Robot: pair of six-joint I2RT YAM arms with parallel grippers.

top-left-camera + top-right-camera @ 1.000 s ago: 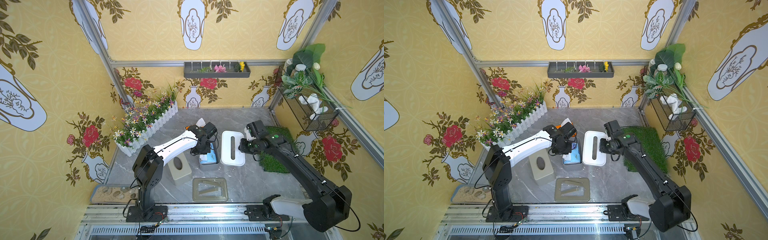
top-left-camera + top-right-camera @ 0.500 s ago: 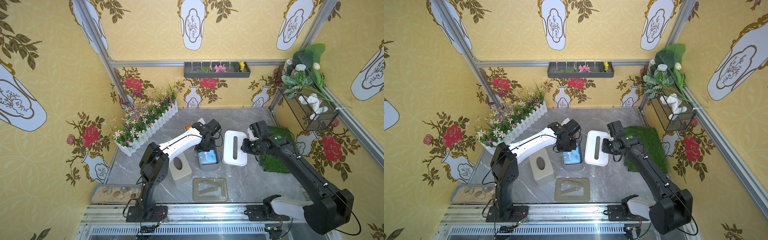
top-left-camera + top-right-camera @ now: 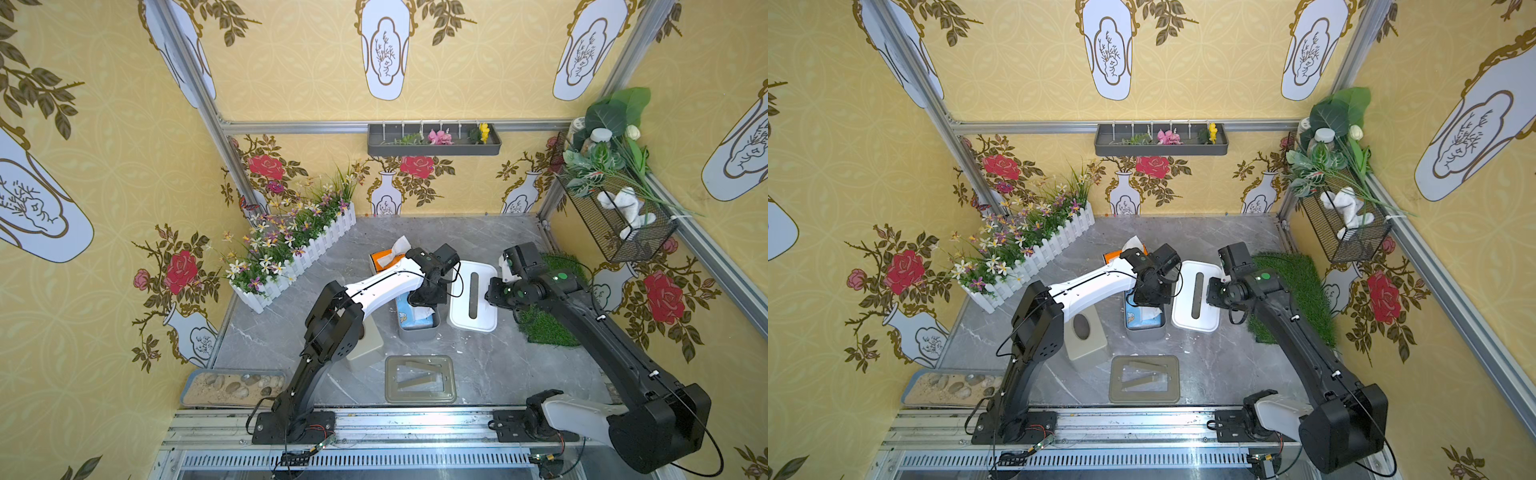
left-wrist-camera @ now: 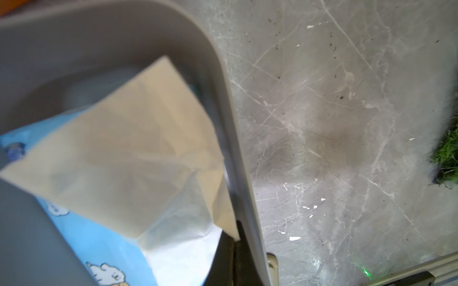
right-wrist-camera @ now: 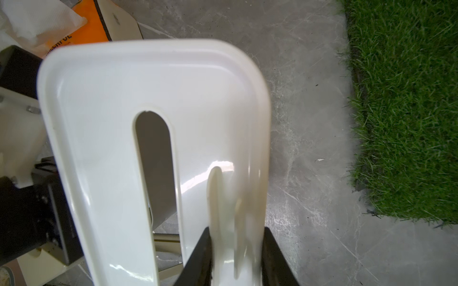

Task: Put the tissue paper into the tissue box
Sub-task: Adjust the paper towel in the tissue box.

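The grey tissue box (image 3: 417, 334) sits open near the middle of the counter (image 3: 498, 374), with no lid on it. The blue tissue paper pack (image 3: 409, 313) lies inside it, its printed wrap showing between the walls in both top views. 1 loose sheet (image 4: 136, 148) stands up out of the pack and leans toward the box wall.

The left claw (image 3: 423, 306) hangs over the far end of the box, pointing down into it. In the left wrist view its jaws are pressed together, with the lower corner of the sheet pinched between them, right against the inside of the box rim (image 4: 223, 99).

The white lid (image 3: 461, 299), with 1 long slot down its middle, is just beside the box on the side toward the counter's right edge. The right claw (image 5: 235, 247) is narrowed on the lid's long rim, with 1 finger on each face of it. I cannot tell whether the lid rests on the counter or is raised off it.

A grass mat (image 3: 548, 328) lies along the right edge, under the right arm. An orange tissue pack (image 3: 384, 259) sits beyond the box, toward the far edge. A beige box with an oval hole (image 3: 1086, 336) stands under the left arm, and a flat olive frame (image 3: 419, 380) lies near the near edge.
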